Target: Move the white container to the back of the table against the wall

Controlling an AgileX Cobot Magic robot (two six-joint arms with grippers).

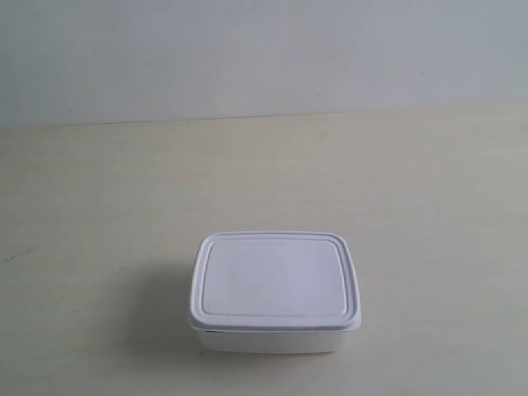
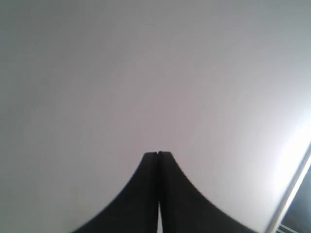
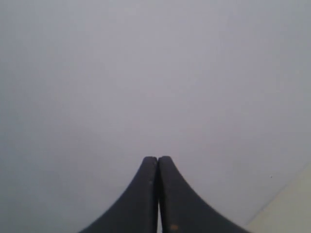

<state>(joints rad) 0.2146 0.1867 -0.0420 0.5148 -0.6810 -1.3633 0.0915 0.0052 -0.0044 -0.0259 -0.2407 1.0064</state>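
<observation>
Exterior view: the white container [image 1: 276,290] sits lidded on the table [image 1: 99,190], well short of the wall [image 1: 247,49], its long axis across the view, no arm in sight. The left gripper [image 2: 158,154] and right gripper [image 3: 158,158] are both pressed together and empty, with the container outside both wrist views. Which is nearer cannot be told.

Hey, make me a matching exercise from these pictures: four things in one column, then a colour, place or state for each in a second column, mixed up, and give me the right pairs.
Column one
1. white container
2. wall
3. table
4. left gripper

Column two
A. shut, holding nothing
B. pale cream wood grain
C. closed, standing well short of the back
D. plain grey-white, upright along the far edge

Pairs: 1-C, 2-D, 3-B, 4-A
</observation>
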